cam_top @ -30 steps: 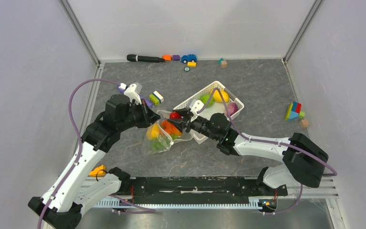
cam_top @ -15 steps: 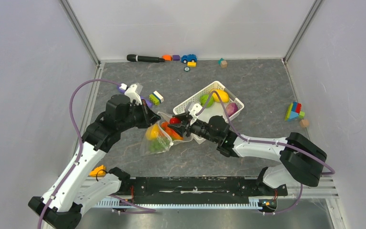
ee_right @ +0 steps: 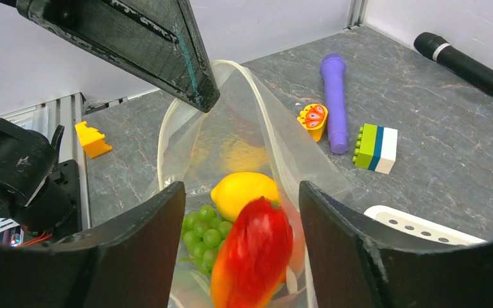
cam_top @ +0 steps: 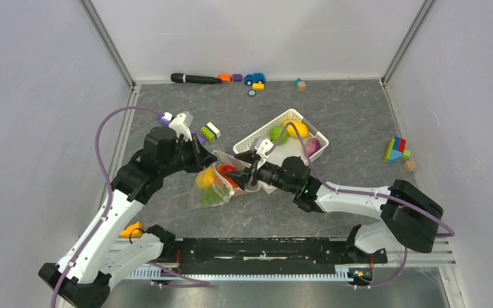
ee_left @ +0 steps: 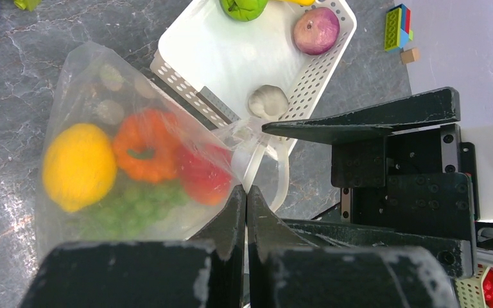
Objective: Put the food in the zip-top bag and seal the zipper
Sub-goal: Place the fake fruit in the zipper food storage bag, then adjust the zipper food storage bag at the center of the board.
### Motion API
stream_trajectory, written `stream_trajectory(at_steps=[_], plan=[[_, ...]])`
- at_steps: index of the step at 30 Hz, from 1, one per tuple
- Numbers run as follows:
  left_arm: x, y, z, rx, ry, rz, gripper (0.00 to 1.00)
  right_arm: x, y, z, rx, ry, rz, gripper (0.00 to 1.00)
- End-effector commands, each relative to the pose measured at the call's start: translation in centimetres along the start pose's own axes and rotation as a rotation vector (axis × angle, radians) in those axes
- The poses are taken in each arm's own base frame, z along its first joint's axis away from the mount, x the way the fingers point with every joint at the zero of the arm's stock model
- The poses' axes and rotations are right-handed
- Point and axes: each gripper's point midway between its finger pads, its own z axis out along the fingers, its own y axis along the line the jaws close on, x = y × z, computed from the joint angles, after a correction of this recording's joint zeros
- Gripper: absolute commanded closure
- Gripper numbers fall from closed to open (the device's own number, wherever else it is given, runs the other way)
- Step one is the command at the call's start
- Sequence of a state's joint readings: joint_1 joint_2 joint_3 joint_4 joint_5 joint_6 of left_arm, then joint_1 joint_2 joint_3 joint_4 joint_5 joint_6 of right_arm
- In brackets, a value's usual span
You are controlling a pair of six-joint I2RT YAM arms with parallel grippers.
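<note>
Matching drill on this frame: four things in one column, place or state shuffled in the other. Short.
1. yellow mango
2. purple onion
3. black microphone
4. left gripper

A. at the far edge of the table
B. shut on the rim of the zip-top bag
C. inside that bag
D. in the white basket

Pairs: 1-C, 2-D, 3-A, 4-B

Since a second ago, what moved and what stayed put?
The right jaws held the red fruit at the mouth of the zip-top bag, then opened and let it go. The left jaws stayed shut on the bag's edge. The white basket and the purple onion in it did not move.
</note>
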State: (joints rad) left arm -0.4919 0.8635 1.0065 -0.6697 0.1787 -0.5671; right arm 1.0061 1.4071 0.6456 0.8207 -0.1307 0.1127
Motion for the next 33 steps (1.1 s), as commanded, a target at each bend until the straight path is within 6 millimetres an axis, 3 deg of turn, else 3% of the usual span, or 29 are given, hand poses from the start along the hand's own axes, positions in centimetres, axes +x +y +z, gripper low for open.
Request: stream_trajectory(at_steps=[1, 5, 11, 16, 19, 26, 33], plan=[[-1.4, -1.1, 0.0, 0.054, -0.051, 0.015, 0.98, -1.6, 0.9, -0.5, -0.029, -0.028, 0.027, 0.26], [-1.3, -1.1, 0.0, 0.053, -0.050, 0.014, 0.98, -2.3, 1.5, -1.4, -0.049, -0.030, 0.046, 0.15], [-1.5, -0.8, 0.0, 0.038, -0.058, 0.019, 0.98, -2.9, 0.5, -2.9, 0.000, 0.003, 0.061, 0.02], [-1.5, -0.8, 0.1, 0.034, -0.055, 0.019, 0.98, 0.5, -2.6, -5.1, 0.159, 0.150, 0.099, 0.02], [-1.5, -0.8, 0.1, 0.035, -0.054, 0.019, 0.98, 2.3, -3.1, -6.4, 0.173, 0.223, 0.129, 0.02], [-1.3, -0.9, 0.2, 0.042, -0.045, 0.019, 0.98, 4.9, -3.1, -8.1, 0.193, 0.287, 0.192, 0.12], [-1.4, -1.0, 0.1, 0.044, -0.046, 0.019, 0.98, 5.9, -3.3, -7.2, 0.206, 0.271, 0.263, 0.27]])
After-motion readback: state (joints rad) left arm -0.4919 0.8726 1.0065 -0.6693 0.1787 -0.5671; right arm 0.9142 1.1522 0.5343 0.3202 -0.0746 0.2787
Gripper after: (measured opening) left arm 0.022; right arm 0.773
